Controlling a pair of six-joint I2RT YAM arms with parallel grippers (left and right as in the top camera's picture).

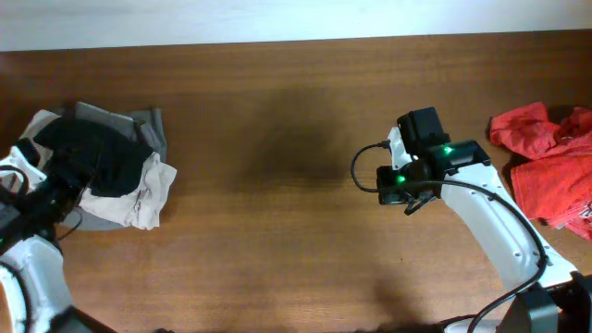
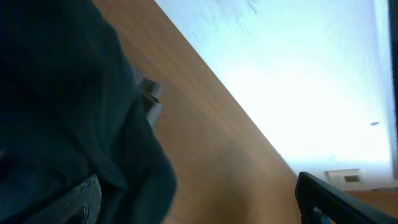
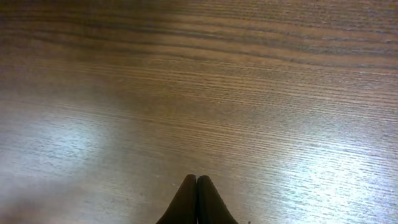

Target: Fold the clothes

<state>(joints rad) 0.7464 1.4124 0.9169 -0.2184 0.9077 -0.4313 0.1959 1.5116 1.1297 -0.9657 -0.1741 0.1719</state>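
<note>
So, my read is the folding hasn't really got going. The plain black soft-fabric T-shirt (image 1: 97, 159) is bunched in a heap right by the left end effector (image 2: 196, 200). It lies on top of a crumpled pile of beige and grey garments (image 1: 148, 199), not spread flat. The next move, I reckon, calls for a proper pinch on an edge or a sleeve. Then it wants dragging out onto the bare brown wooden counter (image 1: 277, 231) beyond the end effector, where there's room to lay it flat.

Left end effector: spread wide, holding nothing. In its wrist view the black cloth crowds up against one finger (image 2: 84, 196). The other finger (image 2: 329, 199) stands well apart, with only counter showing between them. Whether the cloth actually rests on that first finger or just hangs in front of it, I can't tell.

Right end effector (image 3: 197, 186): pinched tight shut, empty, over bare wood, well apart from the T-shirt. Farther out on its other side lies a rumpled bright red garment (image 1: 546, 162), which doesn't look like part of this job.
</note>
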